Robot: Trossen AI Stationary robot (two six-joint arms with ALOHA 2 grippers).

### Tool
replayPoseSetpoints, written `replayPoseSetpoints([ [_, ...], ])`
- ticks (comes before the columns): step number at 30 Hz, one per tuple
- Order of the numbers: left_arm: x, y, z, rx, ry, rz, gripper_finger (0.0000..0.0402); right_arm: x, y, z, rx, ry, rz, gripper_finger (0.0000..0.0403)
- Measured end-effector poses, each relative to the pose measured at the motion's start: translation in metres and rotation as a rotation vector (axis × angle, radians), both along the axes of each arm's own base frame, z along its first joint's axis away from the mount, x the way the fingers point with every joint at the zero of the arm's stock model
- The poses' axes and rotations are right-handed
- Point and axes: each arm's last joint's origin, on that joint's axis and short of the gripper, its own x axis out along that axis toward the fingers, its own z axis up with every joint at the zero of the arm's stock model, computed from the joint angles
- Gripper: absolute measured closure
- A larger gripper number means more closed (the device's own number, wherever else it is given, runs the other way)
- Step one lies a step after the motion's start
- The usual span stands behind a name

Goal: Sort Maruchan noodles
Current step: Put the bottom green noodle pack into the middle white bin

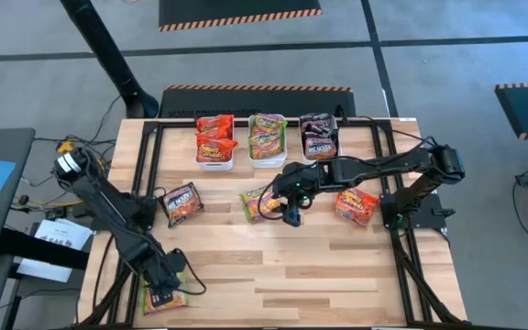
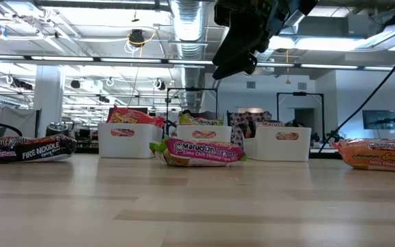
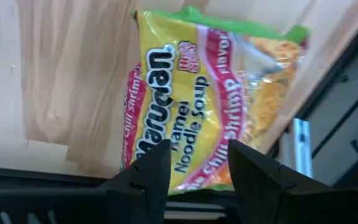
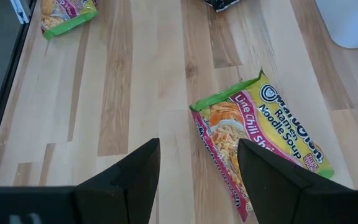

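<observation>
Here, the right hand (image 1: 291, 217) is held above the middle of the wooden bench (image 1: 337, 266), its fingers (image 4: 132, 177) spread apart and nothing gripped between them; it is seen raised clear of the surface in the low view. Just beside and below it, a green-yellow lime chili shrimp packet (image 4: 263, 134) is found lying flat on the bench. The left hand (image 1: 163, 295) is placed at the near left corner of the bench, directly over a second green-yellow packet (image 3: 213, 93) that lies close to the bench's edge; its fingers (image 3: 148, 174) are parted on either side of the packet's end, and no grip is seen. A black fire noodle packet (image 1: 181, 203) is laid left of centre, and a red-orange packet (image 1: 357, 204) is laid to the right, well apart from each other. Along the far edge three white bins (image 1: 267, 161) are set in a row: red-orange packets (image 1: 215, 139) are held in the left one, green-yellow packets (image 1: 268, 133) in the middle one and black packets (image 1: 319, 134) in the right one.
</observation>
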Motion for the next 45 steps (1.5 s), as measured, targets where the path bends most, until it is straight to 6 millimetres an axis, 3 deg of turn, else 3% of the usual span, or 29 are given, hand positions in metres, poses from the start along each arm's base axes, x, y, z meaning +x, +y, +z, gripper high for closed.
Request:
replayPoseSetpoints([
  [19,0.012,-0.023,-0.051,0.046,0.144,-0.035,0.0258,0.0,0.0,0.0,0.0,0.001,0.0,0.0163],
  [24,0.012,-0.022,-0.051,0.054,0.126,-0.05,0.0287,0.0,0.0,0.0,-0.001,0.001,0.0,0.0163],
  [30,0.012,-0.022,-0.053,0.07,0.096,-0.099,0.0387,0.0,0.0,0.0,-0.009,0.001,-0.008,0.0163],
  [37,0.012,-0.018,-0.045,0.057,0.039,-0.178,0.0401,0.0,-0.001,0.0,-0.018,0.001,-0.017,0.0163],
  [45,0.017,0.011,-0.016,0.167,-0.142,-0.169,0.0401,0.0,-0.001,0.0,-0.015,0.001,-0.023,0.0163],
])
